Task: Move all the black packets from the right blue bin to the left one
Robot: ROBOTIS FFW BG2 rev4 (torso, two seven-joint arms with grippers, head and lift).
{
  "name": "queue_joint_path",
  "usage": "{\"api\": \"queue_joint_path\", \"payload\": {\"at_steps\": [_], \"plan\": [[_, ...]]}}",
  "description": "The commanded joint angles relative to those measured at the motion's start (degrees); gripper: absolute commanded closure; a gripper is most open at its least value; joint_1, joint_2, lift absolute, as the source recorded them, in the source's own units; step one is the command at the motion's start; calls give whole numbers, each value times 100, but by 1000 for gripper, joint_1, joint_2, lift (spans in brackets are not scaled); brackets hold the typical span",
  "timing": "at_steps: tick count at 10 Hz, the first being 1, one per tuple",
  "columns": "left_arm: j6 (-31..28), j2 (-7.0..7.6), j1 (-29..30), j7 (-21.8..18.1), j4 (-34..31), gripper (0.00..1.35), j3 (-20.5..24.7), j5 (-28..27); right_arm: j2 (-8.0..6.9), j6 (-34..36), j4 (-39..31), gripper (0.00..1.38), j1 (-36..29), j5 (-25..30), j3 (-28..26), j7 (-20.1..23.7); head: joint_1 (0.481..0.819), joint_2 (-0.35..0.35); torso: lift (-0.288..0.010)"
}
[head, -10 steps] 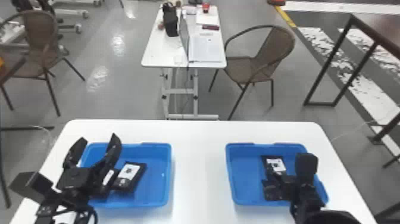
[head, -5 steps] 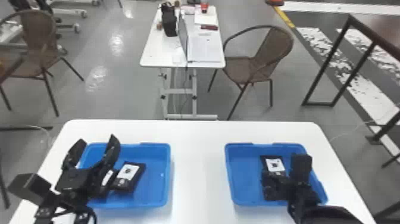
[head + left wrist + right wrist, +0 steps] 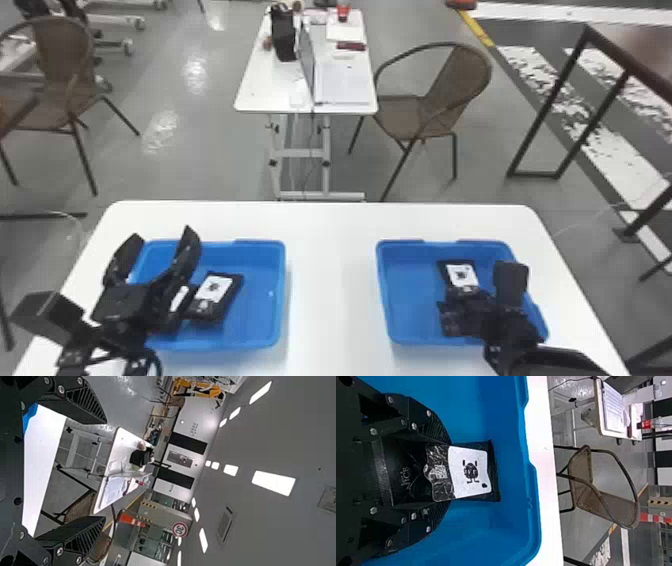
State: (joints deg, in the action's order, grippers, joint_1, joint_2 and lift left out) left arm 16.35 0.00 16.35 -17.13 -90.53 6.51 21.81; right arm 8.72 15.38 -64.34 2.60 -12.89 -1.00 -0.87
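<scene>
Pinching a black packet (image 3: pixel 470 473) by its side edges, the right hand (image 3: pixel 449 472) is down in the right blue bin (image 3: pixel 382 290), probably for a level lift. Left hand's (image 3: pixel 161 237) spread over the left bin (image 3: pixel 281 295), maybe just parked lol.

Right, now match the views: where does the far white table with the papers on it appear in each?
Head view: far white table at top centre, left of a wicker chair.
Left wrist view: far white table beyond the left gripper.
Right wrist view: far white table past the right blue bin's rim.
Shared landmark: near white table.
</scene>
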Motion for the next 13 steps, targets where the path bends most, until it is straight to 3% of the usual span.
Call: {"api": "queue_joint_path", "payload": {"at_steps": [1, 4, 7, 8, 10, 13], "plan": [[0, -15, -9, 0, 0, 182, -1, 17, -55, -316, -18, 1286, -84, -74, 3, 0, 695, -61, 0], [17, -15, -9, 0, 0, 182, 17, 26, -90, -606, -237, 1286, -339, -223, 3, 0, 695, -51, 0], [70, -15, -18, 0, 0, 182, -1, 34, -99, -729, -1178, 1286, -761, -320, 73, 342, 695, -32, 0], [70, -15, -26, 0, 0, 182, -18, 52, -108, -729, -1494, 1286, -866, -346, 82, 676, 695, -25, 0], [123, -15, -53, 0, 0, 177, -36, 113, -73, -659, -1802, 1286, -682, -337, 240, 2030, 695, 25, 0], [-211, -15, -176, 0, -114, 180, -229, 421, 6, -483, -1380, 1286, 469, -197, 1066, 3779, 695, 126, 0]]}}
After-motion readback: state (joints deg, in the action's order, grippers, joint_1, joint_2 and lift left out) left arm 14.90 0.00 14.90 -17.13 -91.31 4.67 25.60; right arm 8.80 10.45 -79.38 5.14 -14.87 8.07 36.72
